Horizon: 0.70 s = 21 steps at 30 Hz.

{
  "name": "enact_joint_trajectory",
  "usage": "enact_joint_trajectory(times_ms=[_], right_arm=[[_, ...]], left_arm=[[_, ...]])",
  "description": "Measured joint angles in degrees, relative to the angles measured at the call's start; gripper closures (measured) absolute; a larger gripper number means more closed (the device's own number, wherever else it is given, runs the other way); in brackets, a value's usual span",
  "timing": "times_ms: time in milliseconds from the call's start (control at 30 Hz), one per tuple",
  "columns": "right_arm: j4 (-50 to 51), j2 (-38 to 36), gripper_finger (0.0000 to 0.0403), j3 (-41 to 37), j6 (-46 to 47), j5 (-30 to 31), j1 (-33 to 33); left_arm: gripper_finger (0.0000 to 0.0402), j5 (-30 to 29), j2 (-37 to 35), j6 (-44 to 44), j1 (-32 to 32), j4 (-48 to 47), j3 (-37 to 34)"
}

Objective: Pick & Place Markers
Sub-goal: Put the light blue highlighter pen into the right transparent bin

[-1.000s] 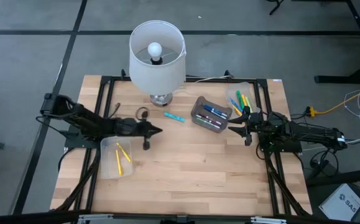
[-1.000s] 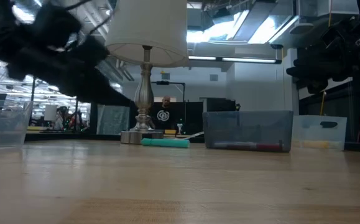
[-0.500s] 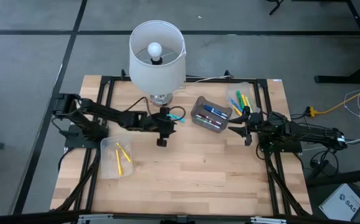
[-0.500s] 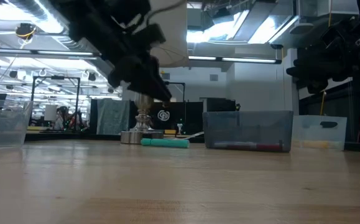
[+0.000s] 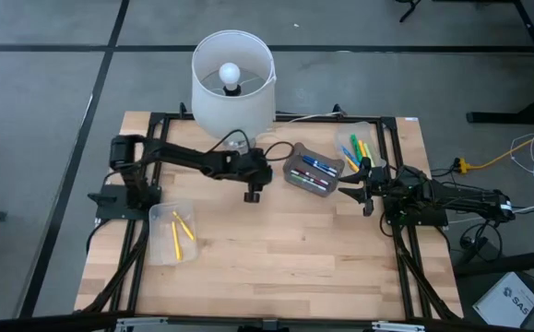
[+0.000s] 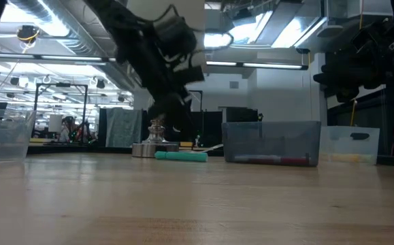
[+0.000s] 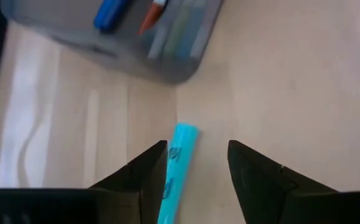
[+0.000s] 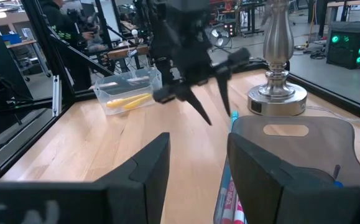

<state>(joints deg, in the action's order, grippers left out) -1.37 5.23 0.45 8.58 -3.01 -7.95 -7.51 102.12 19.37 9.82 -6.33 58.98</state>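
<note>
Just now the left end effector [image 7: 192, 180] hovers with fingers spread around the teal marker [image 7: 176, 171] lying at frame centre on the worktop [image 5: 276, 249]; an off-centre descent could knock it rolling

We see a pale, matt wooden plank tabletop [image 5: 276, 249], a clear glossy plastic bin [image 5: 172, 232] and a shiny metal lamp base [image 8: 278, 98].

The high camera looks straight down on the whole table [image 5: 276, 267]. The low one sits at tabletop height, facing level across into the room. Each wrist camera looks forward past its own fingers, close to the wood. High, low and right wrist views share the lamp [image 5: 233, 81].
</note>
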Motion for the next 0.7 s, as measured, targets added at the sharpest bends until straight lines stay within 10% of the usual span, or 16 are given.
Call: enact_joint_trajectory(times_ms=[700], right_arm=[[0.0, 0.0, 0.0243, 0.0, 0.0, 0.0, 0.0]], left_arm=[[0.0249, 2.1, 6.1, -1.0, 3.4, -10.4, 2.9]])
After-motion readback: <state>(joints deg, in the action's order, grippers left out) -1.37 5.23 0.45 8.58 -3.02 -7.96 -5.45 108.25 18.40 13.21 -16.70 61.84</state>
